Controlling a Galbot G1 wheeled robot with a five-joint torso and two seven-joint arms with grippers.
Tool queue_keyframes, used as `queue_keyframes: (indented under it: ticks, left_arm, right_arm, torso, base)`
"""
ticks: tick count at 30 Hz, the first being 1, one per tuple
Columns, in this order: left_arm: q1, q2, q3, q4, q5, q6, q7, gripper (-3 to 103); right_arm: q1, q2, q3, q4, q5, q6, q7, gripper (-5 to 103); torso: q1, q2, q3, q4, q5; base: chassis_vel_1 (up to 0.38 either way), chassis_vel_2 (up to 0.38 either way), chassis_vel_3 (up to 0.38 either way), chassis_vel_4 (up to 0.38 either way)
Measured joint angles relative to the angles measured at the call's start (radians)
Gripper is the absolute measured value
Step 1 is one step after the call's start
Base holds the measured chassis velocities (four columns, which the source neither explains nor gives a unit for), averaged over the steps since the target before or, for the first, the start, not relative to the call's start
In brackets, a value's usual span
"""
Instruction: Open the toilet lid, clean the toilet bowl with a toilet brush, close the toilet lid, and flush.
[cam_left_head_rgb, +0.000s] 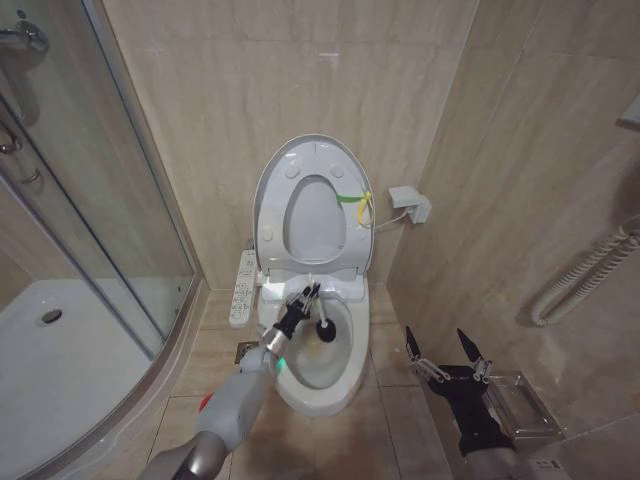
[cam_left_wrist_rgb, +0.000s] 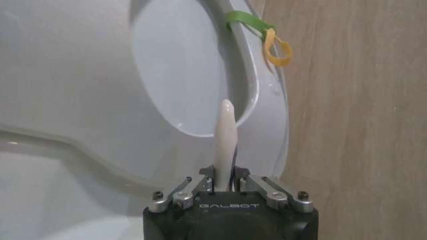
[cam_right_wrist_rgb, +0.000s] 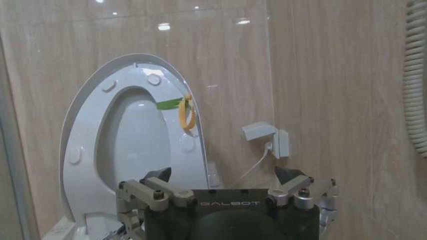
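Beige-tiled bathroom: toilet brush (cam_left_head_rgb: 322, 322) inside toilet bowl (cam_left_head_rgb: 345, 375) (lid raised)

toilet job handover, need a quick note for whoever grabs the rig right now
Left tool: shut on the toilet brush, holding its white handle, dark head down inside the toilet bowl.
Right tool: open, holding nothing, held still above bowl height on the robot's right, near the wall.
Toilet lid: up, leaning back toward the wall with the seat raised against it, yellow-green strap at its edge.
Done: lid opened, brush picked up and in the bowl.
Left: finish scrubbing, put the brush away, close the lid, flush.
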Motion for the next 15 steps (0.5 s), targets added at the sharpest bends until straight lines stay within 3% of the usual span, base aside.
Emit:
queue_keyframes:
  ticks: [7, 15]
  left_arm:
    - [0.039, -0.009, -0.006, 0.035, 0.017, 0.003, 0.023, 18]
    - [0.005, 0.005, -0.016, 0.004, 0.028, -0.005, 0.017, 18]
  right_arm:
    - [0.0, 0.0, 0.0, 0.0, 0.0, 0.0, 0.0, 100]
    - [0.0, 0.0, 0.0, 0.0, 0.0, 0.0, 0.0, 100]
  torso:
    - [0.0, 0.0, -0.001, 0.0015, 0.0006]
    - [0.0, 0.0, 0.0, 0.0003, -0.0003]
  base:
    - [0.0, 0.0, 0.0, 0.0]
    - [0.0, 0.0, 0.0, 0.0]
